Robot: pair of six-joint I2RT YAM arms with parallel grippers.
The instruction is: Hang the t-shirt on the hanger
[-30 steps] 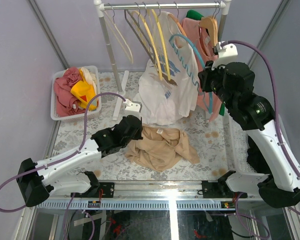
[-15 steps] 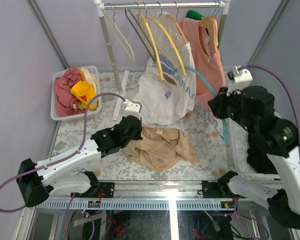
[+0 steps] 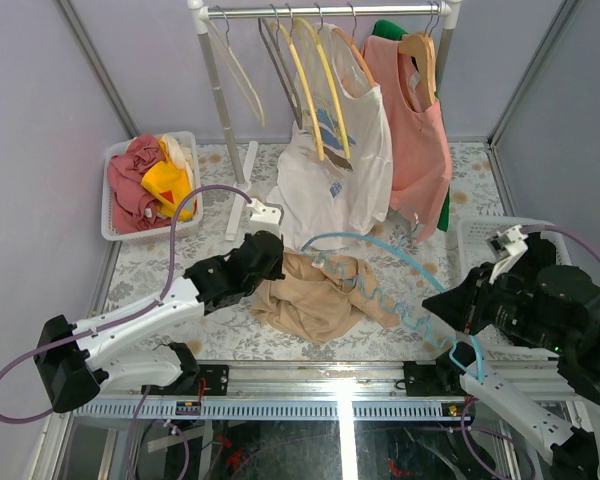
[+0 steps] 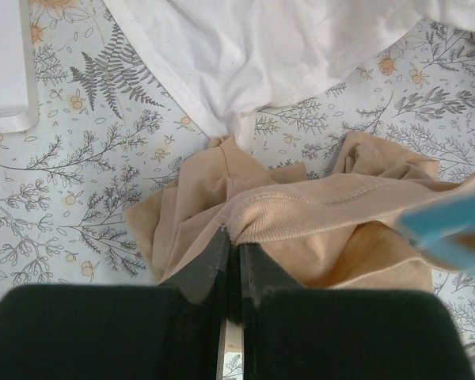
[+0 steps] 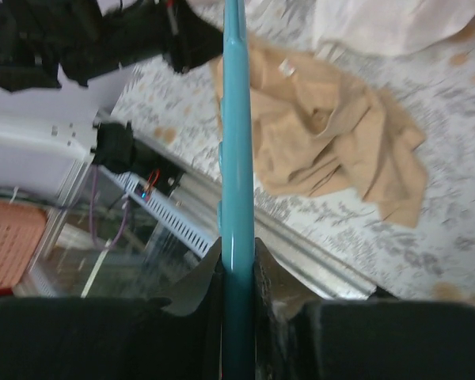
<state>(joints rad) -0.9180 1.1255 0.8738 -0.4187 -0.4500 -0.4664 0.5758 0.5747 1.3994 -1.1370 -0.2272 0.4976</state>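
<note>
hanger (image 3: 420,272): off the far rail (image 3: 320,12) now, low over t-shirt (image 3: 315,295)
right gripper (image 5: 236,265): clamps hanger
left gripper (image 4: 231,253): pinches t-shirt; threading can start

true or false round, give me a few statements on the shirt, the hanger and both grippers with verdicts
1. The left gripper is shut on the collar of the tan t-shirt. True.
2. The light-blue hanger hangs on the rail. False: the right gripper is shut on it and holds it low over the table.
3. The tan t-shirt is already on the light-blue hanger. False: it lies crumpled on the table, with the hanger not threaded through it.
4. A white printed shirt hangs from the rail. True.
</note>
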